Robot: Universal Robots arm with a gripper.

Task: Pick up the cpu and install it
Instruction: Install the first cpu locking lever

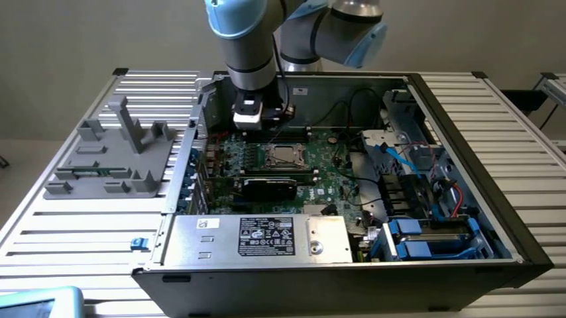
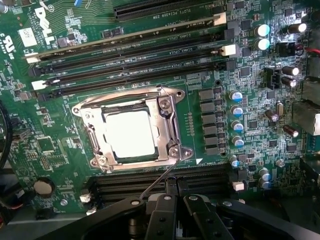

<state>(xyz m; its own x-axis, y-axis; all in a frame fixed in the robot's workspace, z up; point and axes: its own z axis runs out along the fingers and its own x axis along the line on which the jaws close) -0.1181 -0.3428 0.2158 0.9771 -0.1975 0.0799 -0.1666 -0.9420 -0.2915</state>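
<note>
End effector (image 2: 172, 194) is closed, fingers together w/ nothing between them, hanging just above the mobo near the socket (image 2: 167, 107). The cpu (image 2: 129, 134) sits flat inside the socket, silver top facing up and catching glare; the socket's metal frame lies around its edges. End effector and cpu are apart, no contact. A thin metal lever (image 2: 157, 182) runs from the socket's corner toward the fingers. Long black RAM slots (image 2: 135, 55) run along the socket on the far side from the end effector, more slots between socket and fingers. In the exterior view a black card (image 1: 270, 185) lies just beside the socket, and the PC case (image 1: 495, 218) around the socket rests open on the slatted surface (image 1: 504, 119).
</note>
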